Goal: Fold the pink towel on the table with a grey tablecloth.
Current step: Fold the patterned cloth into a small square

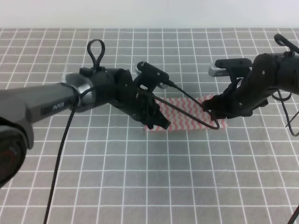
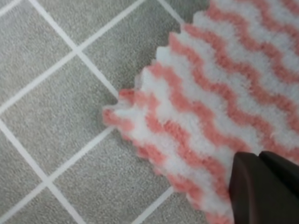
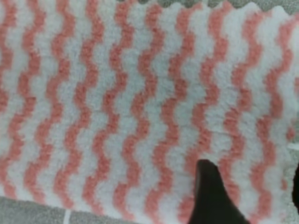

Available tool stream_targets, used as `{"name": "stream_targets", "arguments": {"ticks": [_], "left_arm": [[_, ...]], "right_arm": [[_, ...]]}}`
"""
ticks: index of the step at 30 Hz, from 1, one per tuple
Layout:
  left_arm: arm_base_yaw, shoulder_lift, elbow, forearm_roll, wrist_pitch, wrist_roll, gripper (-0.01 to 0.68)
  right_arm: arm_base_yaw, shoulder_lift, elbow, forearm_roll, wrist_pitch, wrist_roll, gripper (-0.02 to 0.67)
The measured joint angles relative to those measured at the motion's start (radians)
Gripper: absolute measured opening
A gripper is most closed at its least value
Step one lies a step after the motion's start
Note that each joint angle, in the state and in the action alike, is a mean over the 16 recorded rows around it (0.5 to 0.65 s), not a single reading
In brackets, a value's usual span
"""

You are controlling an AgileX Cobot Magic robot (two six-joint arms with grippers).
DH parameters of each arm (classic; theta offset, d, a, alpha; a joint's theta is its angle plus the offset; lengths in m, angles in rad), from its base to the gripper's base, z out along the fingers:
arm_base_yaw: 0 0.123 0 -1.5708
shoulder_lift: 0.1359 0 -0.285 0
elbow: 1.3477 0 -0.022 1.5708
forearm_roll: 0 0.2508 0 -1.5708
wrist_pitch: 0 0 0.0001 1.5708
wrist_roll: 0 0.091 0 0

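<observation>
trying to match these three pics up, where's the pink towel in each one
Exterior high: the pink towel lies mid-picture between the two grippers.
Left wrist: it fills the right side, one corner pointing left.
Right wrist: it fills nearly the whole picture.
Shared landmark: the grey tablecloth with white grid lines around the towel's zigzag edge.

High view looks down across the table; both wrist views (very close) share the pink towel.
</observation>
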Motion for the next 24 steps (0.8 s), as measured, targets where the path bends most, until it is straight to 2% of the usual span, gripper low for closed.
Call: {"name": "stream_targets", "arguments": {"ticks": [8, 15, 24], "left_arm": [[0.000, 0.016, -0.001, 0.000, 0.002, 0.002, 0.000], [0.000, 0.020, -0.001, 0.000, 0.002, 0.003, 0.000], [0.000, 0.019, -0.001, -0.001, 0.001, 0.005, 0.000]], "right_arm": [[0.000, 0.013, -0.001, -0.001, -0.003, 0.008, 0.323], [0.000, 0.026, -0.002, 0.001, -0.011, 0.010, 0.283], [0.000, 0.027, -0.024, 0.002, -0.013, 0.010, 0.138]]}}
